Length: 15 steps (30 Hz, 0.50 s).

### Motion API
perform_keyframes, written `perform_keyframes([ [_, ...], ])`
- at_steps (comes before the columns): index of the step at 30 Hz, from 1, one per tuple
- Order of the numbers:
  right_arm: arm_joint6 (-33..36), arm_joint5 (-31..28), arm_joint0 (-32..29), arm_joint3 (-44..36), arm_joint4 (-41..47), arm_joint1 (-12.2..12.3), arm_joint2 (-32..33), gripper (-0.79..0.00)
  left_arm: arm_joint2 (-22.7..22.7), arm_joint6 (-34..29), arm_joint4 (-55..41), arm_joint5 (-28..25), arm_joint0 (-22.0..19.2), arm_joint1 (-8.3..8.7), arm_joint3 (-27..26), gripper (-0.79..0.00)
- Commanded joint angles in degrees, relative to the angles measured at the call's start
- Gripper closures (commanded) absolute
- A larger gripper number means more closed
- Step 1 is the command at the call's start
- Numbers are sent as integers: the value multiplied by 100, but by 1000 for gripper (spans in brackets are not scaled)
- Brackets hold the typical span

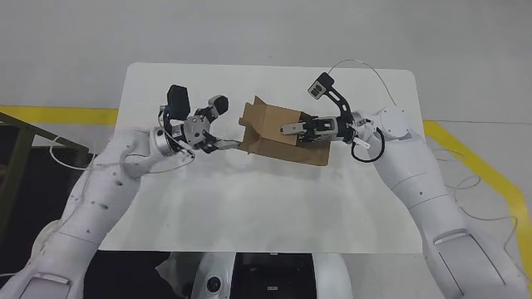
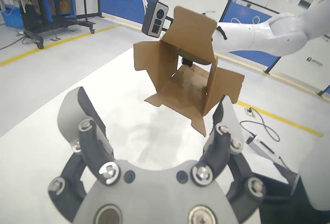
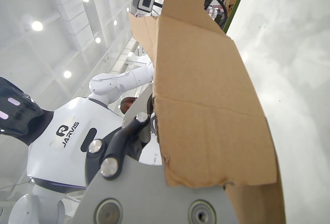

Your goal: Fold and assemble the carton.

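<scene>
The brown cardboard carton (image 1: 274, 148) is near the centre of the white worktop (image 1: 249, 216), a little toward 12 o'clock. It is opened into a tube that is held on its side above the worktop, with its long axis running from 9 o'clock to 3 o'clock. The flaps at its 9 o'clock end are spread outward, and one of them stands up.

The right gripper (image 1: 291, 128) is at the 3 o'clock end of the carton. Its fingers are clamped on a wall of the carton. In the right wrist view one dark finger (image 3: 130, 132) shows beside the cardboard panel, which covers the other one. In the left wrist view the carton (image 2: 190, 36) appears tilted, and its lower flaps are well above the worktop.

The left gripper (image 1: 223, 124) is at 9 o'clock from the carton and faces its open end. Its fingers (image 2: 85, 116) are wide apart and hold nothing. The finger nearer to 6 o'clock is just beside a corner flap of the carton. I cannot tell whether it touches it.
</scene>
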Motion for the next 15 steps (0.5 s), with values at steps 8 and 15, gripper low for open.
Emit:
perform_keyframes([
  [8, 0, 0, 0, 0, 0, 0, 0, 0, 973, 3093, 1951, 0, -586, 378, 973, -785],
  [15, 0, 0, 0, 0, 0, 0, 0, 0, 1232, 3101, 2395, 8, -799, 676, 884, -785],
])
